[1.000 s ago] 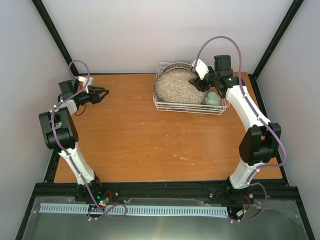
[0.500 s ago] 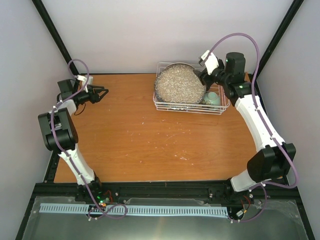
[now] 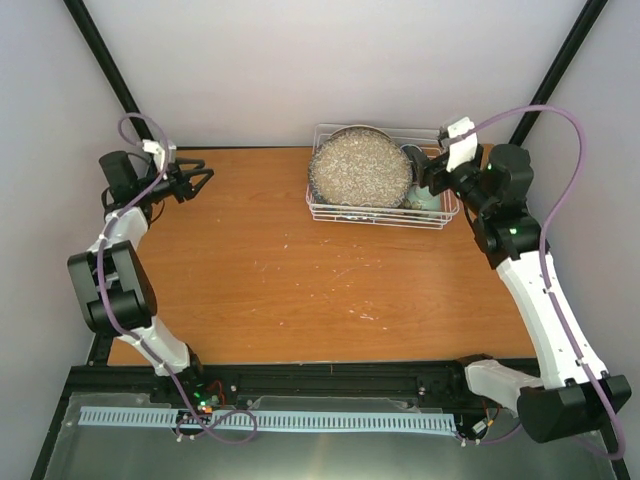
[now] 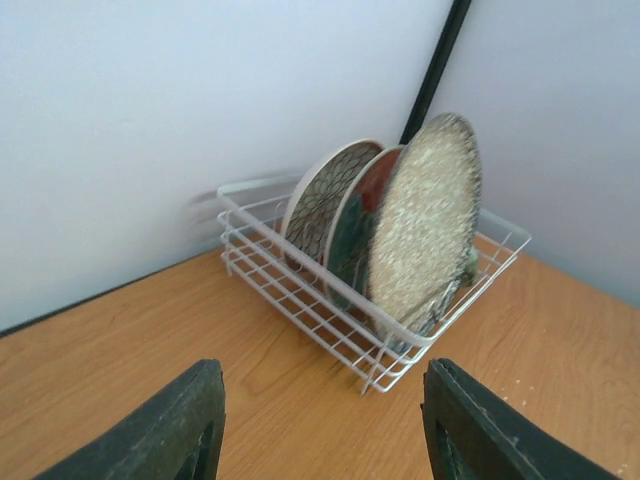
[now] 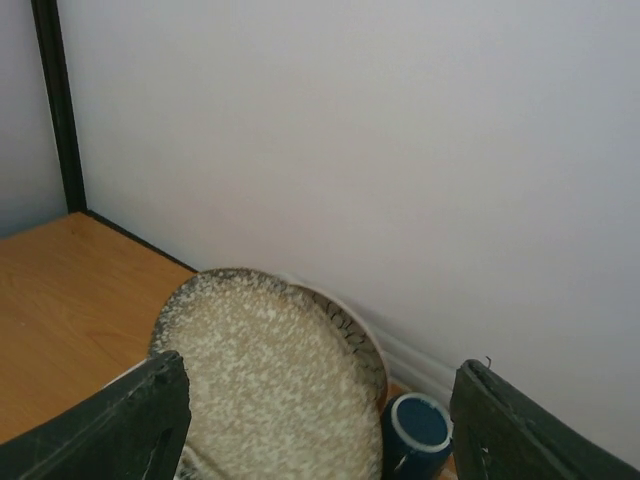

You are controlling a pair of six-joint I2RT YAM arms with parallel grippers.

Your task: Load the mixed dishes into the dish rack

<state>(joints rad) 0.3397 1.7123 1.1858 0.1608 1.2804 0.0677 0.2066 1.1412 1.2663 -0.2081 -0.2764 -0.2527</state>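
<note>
Speckled grey plate [image 3: 361, 168] stands in the dish rack [image 3: 370, 219] beside the empty, spread right gripper [image 3: 424, 180]; left gripper [image 3: 206, 180] also spread.

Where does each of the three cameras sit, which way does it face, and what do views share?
Top external: above and behind the bases, looking down on the wooden table; both arms, left gripper and right gripper show.
Left wrist: far-left table corner, facing the white wire dish rack; own dark fingers show.
Right wrist: at the rack's right end, facing the back wall; own fingers show.
Shared: large speckled grey plate, in all three.
</note>
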